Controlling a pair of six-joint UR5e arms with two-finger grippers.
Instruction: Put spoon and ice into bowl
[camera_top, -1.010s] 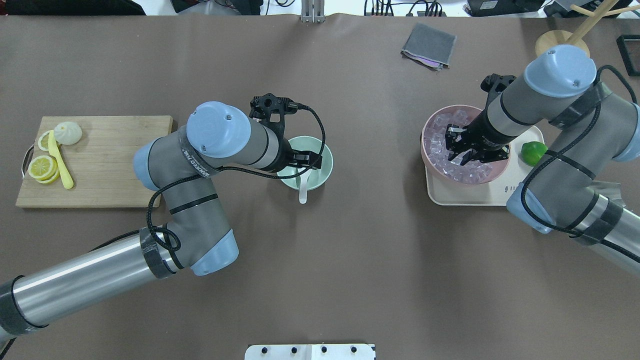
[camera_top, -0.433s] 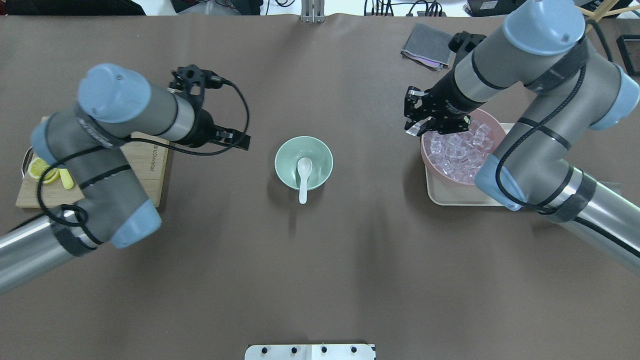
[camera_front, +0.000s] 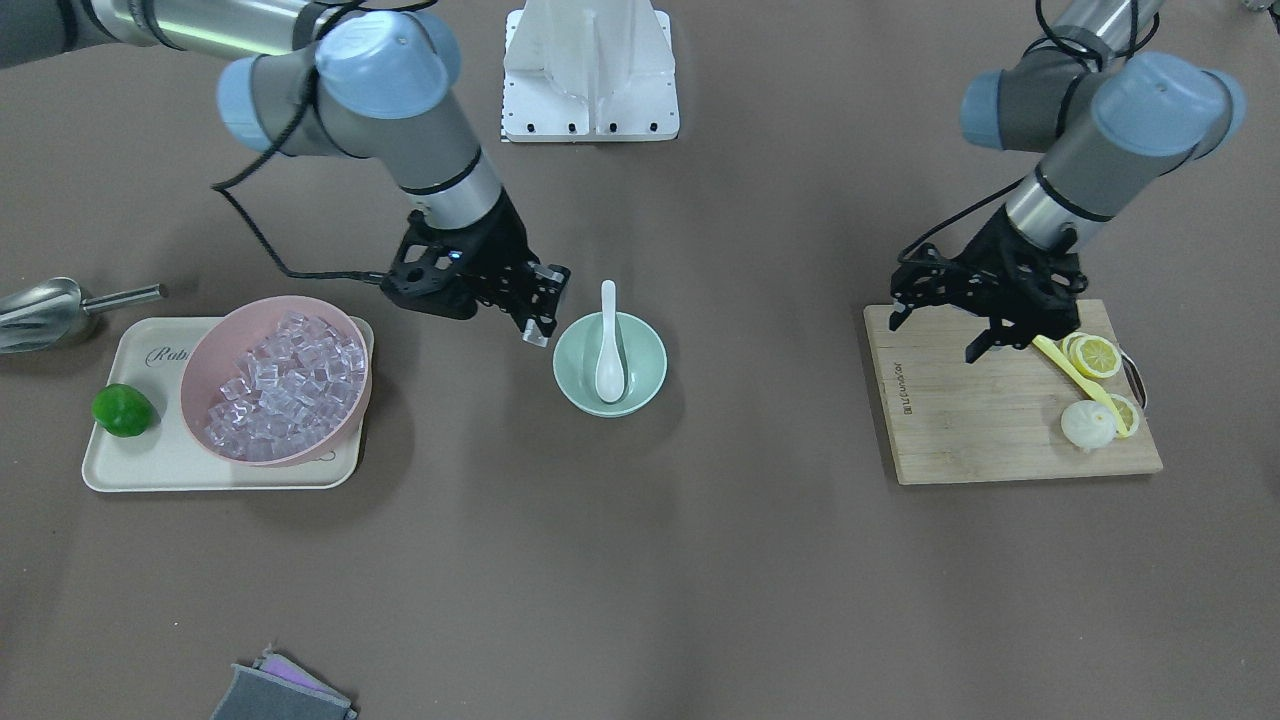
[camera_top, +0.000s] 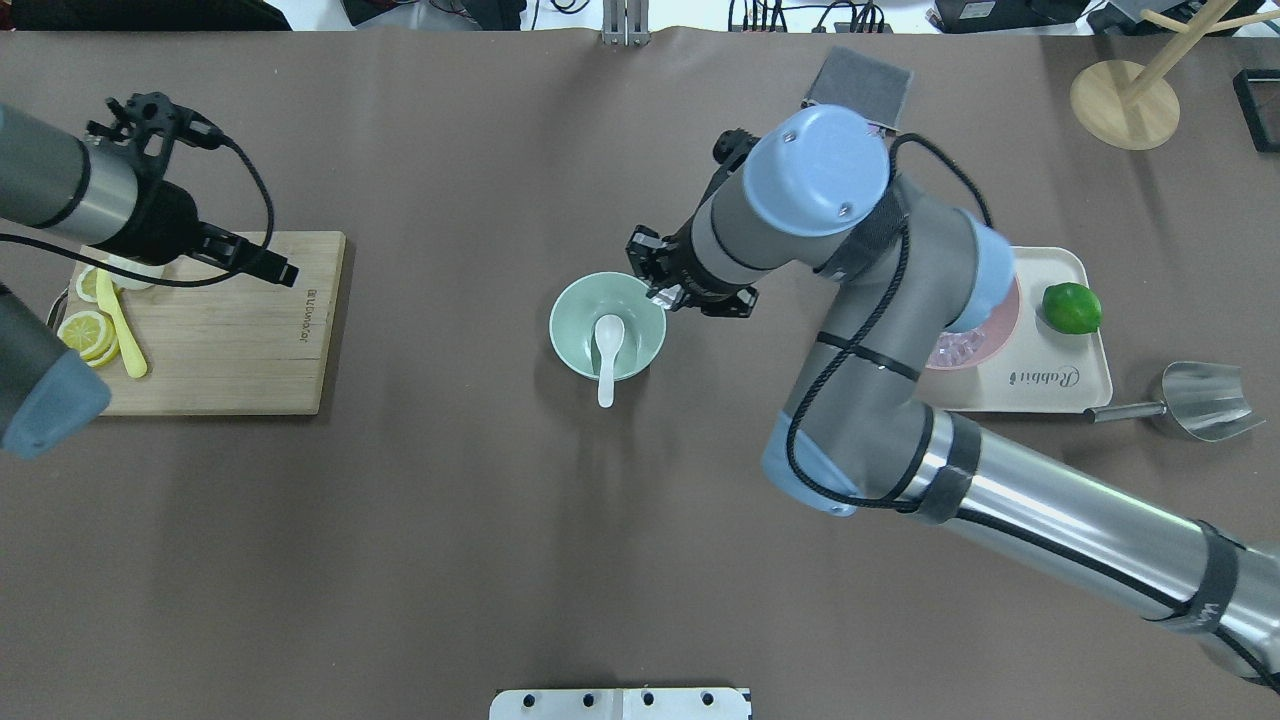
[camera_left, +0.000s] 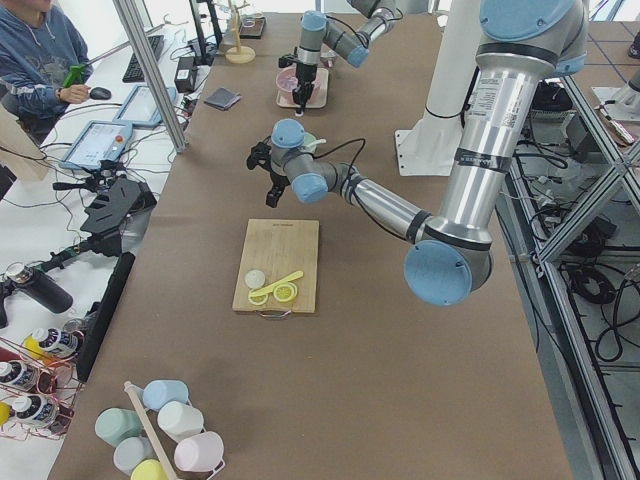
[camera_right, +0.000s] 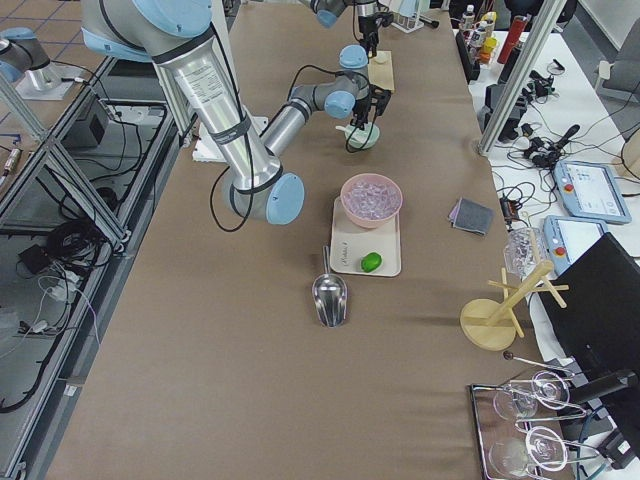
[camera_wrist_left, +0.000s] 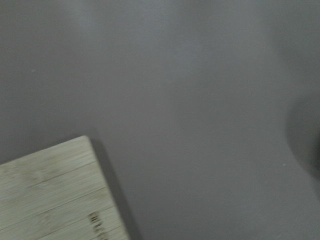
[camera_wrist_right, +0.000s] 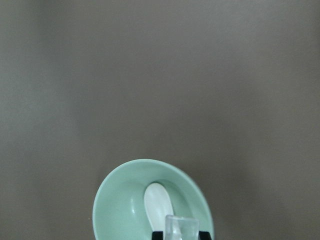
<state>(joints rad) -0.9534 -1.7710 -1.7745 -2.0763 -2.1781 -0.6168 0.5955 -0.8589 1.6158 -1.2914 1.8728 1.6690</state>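
The mint-green bowl (camera_top: 575, 330) stands mid-table. The white spoon (camera_top: 607, 345) lies in it, scoop down, handle over the near rim. My right gripper (camera_top: 668, 293) hangs just above the bowl's right rim, shut on a clear ice cube (camera_front: 537, 338). In the right wrist view the ice cube (camera_wrist_right: 181, 227) sits between the fingers over the bowl (camera_wrist_right: 120, 210) and spoon (camera_wrist_right: 157, 202). My left gripper (camera_front: 935, 335) is open and empty above the corner of the cutting board (camera_top: 230, 340).
A pink bowl (camera_front: 200, 350) full of ice cubes sits on a cream tray (camera_front: 130, 460) with a lime (camera_front: 123, 410). A metal scoop (camera_top: 1200, 400) lies beside the tray. Lemon slices (camera_top: 85, 335), a yellow utensil (camera_top: 122, 325) and a bun lie on the board. A grey cloth (camera_top: 860, 85) lies at the back.
My right gripper closed on an ice cube in the pink bowl, lifted it and carried it to the mint bowl. My left arm left the spoon in the bowl and drew back over the board.
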